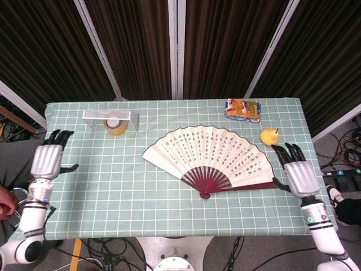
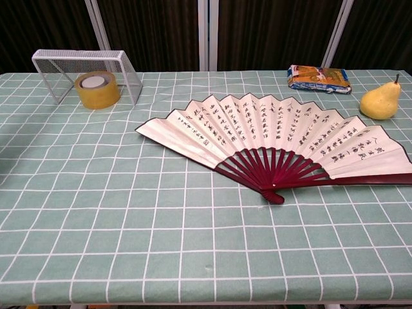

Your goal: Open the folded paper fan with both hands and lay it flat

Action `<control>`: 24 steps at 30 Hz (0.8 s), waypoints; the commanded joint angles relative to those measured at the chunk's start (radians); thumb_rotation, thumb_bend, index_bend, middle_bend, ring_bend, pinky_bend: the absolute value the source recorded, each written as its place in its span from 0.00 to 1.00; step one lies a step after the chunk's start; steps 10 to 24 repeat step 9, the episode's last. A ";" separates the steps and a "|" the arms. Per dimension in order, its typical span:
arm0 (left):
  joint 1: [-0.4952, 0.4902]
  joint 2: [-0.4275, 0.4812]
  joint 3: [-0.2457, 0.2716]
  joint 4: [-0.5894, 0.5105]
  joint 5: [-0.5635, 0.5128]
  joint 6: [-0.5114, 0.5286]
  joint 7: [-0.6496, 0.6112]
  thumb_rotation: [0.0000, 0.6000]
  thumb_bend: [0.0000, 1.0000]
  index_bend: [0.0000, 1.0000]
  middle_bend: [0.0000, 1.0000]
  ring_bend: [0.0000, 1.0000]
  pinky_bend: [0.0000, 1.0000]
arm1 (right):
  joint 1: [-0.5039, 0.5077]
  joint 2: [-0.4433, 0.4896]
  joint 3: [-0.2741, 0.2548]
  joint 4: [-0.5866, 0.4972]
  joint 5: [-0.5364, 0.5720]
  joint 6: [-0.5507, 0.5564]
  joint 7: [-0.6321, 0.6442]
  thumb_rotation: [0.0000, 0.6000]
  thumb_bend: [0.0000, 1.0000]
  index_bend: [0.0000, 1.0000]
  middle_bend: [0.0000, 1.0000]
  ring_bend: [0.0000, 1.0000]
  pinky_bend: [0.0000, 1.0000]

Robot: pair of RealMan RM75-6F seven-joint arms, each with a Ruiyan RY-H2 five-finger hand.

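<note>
The paper fan (image 1: 210, 154) (image 2: 283, 135) lies spread open and flat on the green checked tablecloth, cream leaf with black writing, dark red ribs meeting at a pivot near the table's front. My left hand (image 1: 45, 161) hangs at the table's far left edge, fingers apart, holding nothing. At the right edge my right hand (image 1: 298, 173) is also empty with fingers spread, just clear of the fan's right end. Neither hand shows in the chest view.
A white wire rack (image 1: 110, 117) (image 2: 84, 64) at the back left holds a yellow tape roll (image 1: 115, 125) (image 2: 97, 89). A snack packet (image 1: 243, 109) (image 2: 319, 78) lies at the back right, and a yellow pear (image 1: 269, 136) (image 2: 380, 101) stands beside the fan's right side.
</note>
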 commanded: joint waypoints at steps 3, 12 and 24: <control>0.127 0.043 0.074 -0.009 0.047 0.131 -0.031 1.00 0.00 0.17 0.16 0.08 0.27 | -0.114 0.077 -0.034 0.013 -0.058 0.139 0.096 1.00 0.16 0.04 0.14 0.00 0.00; 0.235 0.074 0.118 -0.089 0.081 0.255 -0.024 1.00 0.00 0.19 0.16 0.08 0.26 | -0.183 0.080 -0.062 0.013 -0.067 0.204 0.133 1.00 0.16 0.04 0.13 0.00 0.00; 0.235 0.074 0.118 -0.089 0.081 0.255 -0.024 1.00 0.00 0.19 0.16 0.08 0.26 | -0.183 0.080 -0.062 0.013 -0.067 0.204 0.133 1.00 0.16 0.04 0.13 0.00 0.00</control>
